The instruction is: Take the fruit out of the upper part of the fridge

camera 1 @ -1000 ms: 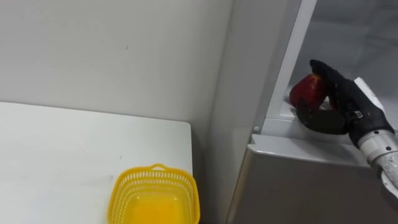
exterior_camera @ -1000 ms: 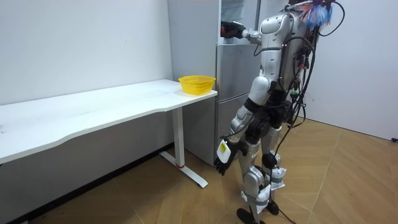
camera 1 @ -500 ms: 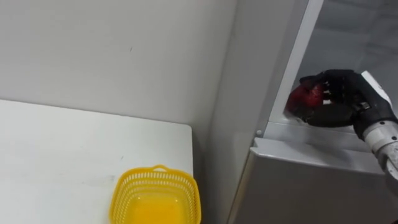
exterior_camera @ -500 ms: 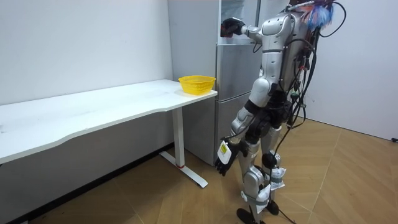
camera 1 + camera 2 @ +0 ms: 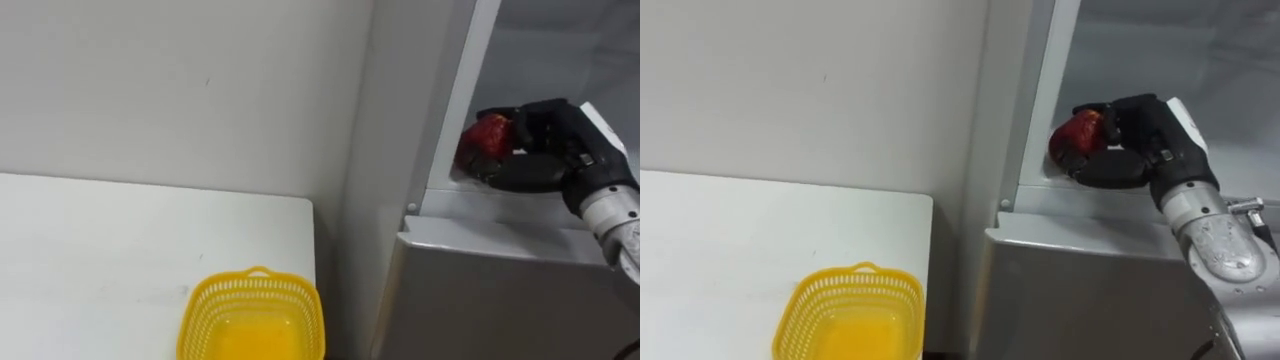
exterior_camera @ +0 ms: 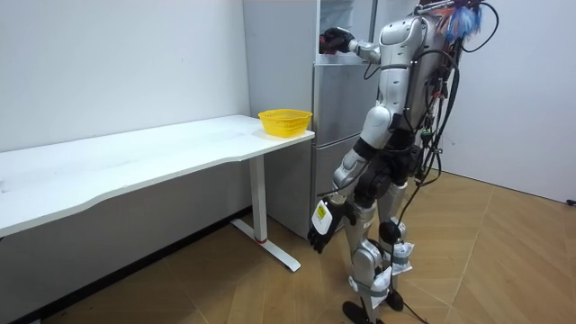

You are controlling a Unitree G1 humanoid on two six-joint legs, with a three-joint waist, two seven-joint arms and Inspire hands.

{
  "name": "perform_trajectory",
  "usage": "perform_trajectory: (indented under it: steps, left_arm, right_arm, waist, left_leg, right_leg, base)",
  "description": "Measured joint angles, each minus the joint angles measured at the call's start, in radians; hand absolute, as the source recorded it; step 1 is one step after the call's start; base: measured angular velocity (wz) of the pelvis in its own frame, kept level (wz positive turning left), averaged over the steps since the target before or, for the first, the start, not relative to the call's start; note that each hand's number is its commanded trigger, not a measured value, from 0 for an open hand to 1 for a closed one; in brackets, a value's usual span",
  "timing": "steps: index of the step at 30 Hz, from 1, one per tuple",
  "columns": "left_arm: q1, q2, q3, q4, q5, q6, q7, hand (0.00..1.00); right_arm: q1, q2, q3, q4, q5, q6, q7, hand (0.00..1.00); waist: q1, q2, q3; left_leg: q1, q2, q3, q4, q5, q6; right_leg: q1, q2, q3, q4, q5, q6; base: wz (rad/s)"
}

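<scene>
The robot stands upright at the grey metal fridge [image 6: 335, 135], which is at the far end of the long white table [image 6: 135, 153], with its right arm raised to the open upper compartment. The black right hand [image 5: 552, 150] is just inside the opening, above the front ledge. Its fingers curl over the top of a red rounded fruit [image 5: 483, 140] and the thumb closes in underneath, so the hand grips it. The fruit is at 9 o'clock of the palm, close to the fridge's pale door frame [image 5: 455, 110], and sticks out of the grip on that side. Whether it touches the ledge below cannot be told.

From the fruit, a square yellow plastic mesh basket [image 5: 252, 292] lies toward 7 o'clock. It sits on the table's corner beside the fridge's side wall, well apart from the hand. In the room view the basket is at 9 o'clock of the robot's waist, at the table's end.

The left hand [image 6: 319, 236] hangs low beside the thigh, at 6 o'clock of the raised arm — its fingers are too small to read as open or curled.
</scene>
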Motion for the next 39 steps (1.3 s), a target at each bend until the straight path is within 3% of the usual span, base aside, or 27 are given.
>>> perform_trajectory:
  steps: [7,10,13,15,18,25,29,32,34,39]
  left_arm:
    - [-0.003,-0.003,-0.014,0.001,-0.011,-0.002,0.005,0.00]
    - [-0.001,-0.004,-0.015,0.002,-0.013,-0.002,0.010,0.00]
    - [-0.001,-0.009,-0.017,0.002,-0.012,-0.002,0.041,0.00]
    - [0.000,-0.019,-0.021,0.007,-0.013,-0.003,0.048,0.00]
    - [-0.001,-0.025,-0.038,0.035,-0.013,-0.017,0.048,0.00]
    - [0.009,-0.037,-0.037,0.055,-0.013,-0.043,0.065,0.00]
    - [0.004,-0.055,-0.037,0.073,-0.013,-0.047,0.085,0.00]
    - [0.004,-0.058,-0.041,0.073,-0.013,-0.052,0.091,0.00]
    - [0.003,-0.059,-0.048,0.073,-0.013,-0.066,0.091,0.00]
    - [-0.002,-0.062,-0.057,0.073,-0.013,-0.095,0.093,0.00]
  right_arm:
    - [0.072,0.026,0.011,-0.126,-0.012,0.001,-0.080,1.00]
    - [0.108,0.048,0.006,-0.195,-0.031,0.021,-0.126,1.00]
    - [0.130,0.066,0.006,-0.245,-0.054,0.028,-0.166,1.00]
    - [0.184,0.090,0.006,-0.337,-0.144,0.031,-0.210,1.00]
    - [0.233,0.125,0.006,-0.430,-0.196,0.029,-0.235,1.00]
    - [0.295,0.195,0.005,-0.582,-0.257,0.017,-0.300,1.00]
    - [0.335,0.213,0.007,-0.687,-0.258,-0.035,-0.304,1.00]
    - [0.346,0.236,0.026,-0.757,-0.258,-0.044,-0.320,1.00]
    - [0.354,0.254,0.029,-0.803,-0.258,-0.061,-0.326,1.00]
    - [0.354,0.276,0.042,-0.885,-0.257,-0.136,-0.357,1.00]
  waist:
    - [-0.001,-0.006,-0.0031]
    - [-0.006,-0.004,-0.0014]
    - [-0.009,0.006,0.0028]
    - [-0.010,0.020,-0.0028]
    - [-0.027,0.041,-0.0035]
    - [-0.031,0.047,0.0003]
    - [-0.025,0.055,0.0054]
    - [-0.033,0.064,0.0047]
    - [-0.036,0.072,-0.0074]
    - [-0.040,0.087,-0.0077]
  left_leg:
    - [0.000,0.000,-0.002,0.002,0.000,0.000]
    - [-0.001,0.000,-0.003,0.001,0.000,0.000]
    - [-0.001,0.001,-0.001,-0.001,0.000,0.000]
    - [-0.003,0.001,-0.001,-0.002,0.000,0.000]
    - [-0.002,0.001,0.000,-0.003,0.000,-0.001]
    - [0.000,0.003,0.012,-0.005,0.001,-0.003]
    - [0.000,0.004,0.024,-0.006,0.001,-0.002]
    - [-0.003,0.005,0.024,-0.008,0.001,-0.002]
    - [-0.013,0.004,0.024,-0.006,0.001,-0.002]
    - [-0.012,0.005,0.025,-0.007,0.001,-0.002]
  right_leg:
    - [0.000,0.000,0.000,0.000,0.000,0.000]
    - [-0.001,0.000,0.001,0.000,0.000,0.000]
    - [-0.002,0.001,0.001,0.001,0.000,0.000]
    - [-0.008,0.001,0.003,0.003,0.000,0.000]
    - [-0.008,0.001,0.003,0.004,0.000,0.000]
    - [-0.009,0.004,0.008,0.001,0.000,0.000]
    - [-0.013,0.005,0.023,0.001,0.001,-0.001]
    - [-0.016,0.006,0.028,0.001,0.001,-0.001]
    - [-0.026,0.006,0.027,0.001,0.001,-0.001]
    - [-0.026,0.007,0.029,0.003,0.001,-0.002]
  base:
    - [0.00]
    - [0.00]
    - [0.00]
    - [0.00]
    - [-0.01]
    - [-0.02]
    - [-0.07]
    - [-0.02]
    - [0.00]
    - [-0.01]
